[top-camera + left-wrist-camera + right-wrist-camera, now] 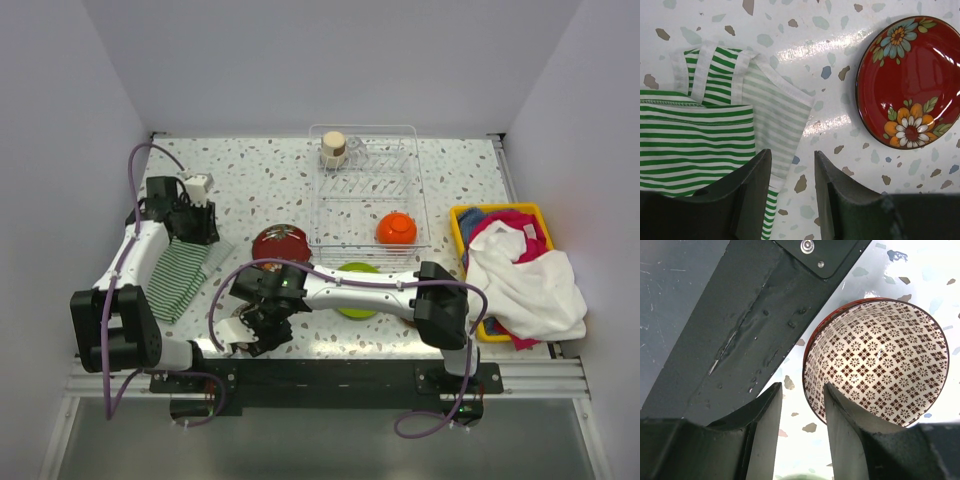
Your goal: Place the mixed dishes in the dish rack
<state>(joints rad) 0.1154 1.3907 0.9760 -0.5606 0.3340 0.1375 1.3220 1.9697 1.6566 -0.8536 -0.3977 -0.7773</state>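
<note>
Two jaws of the right end effector (802, 390) are standing partly open, straddling the patterned bowl's (880, 360) left rim without clamping it; the left end effector (792, 155), likewise parted and empty, is hovering over the striped cloth (705, 130), the red plate (910, 82) lying ahead-right.

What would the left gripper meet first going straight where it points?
Likely the right edge of the striped cloth, just ahead of its fingers; the red plate lies off to the side.
</note>
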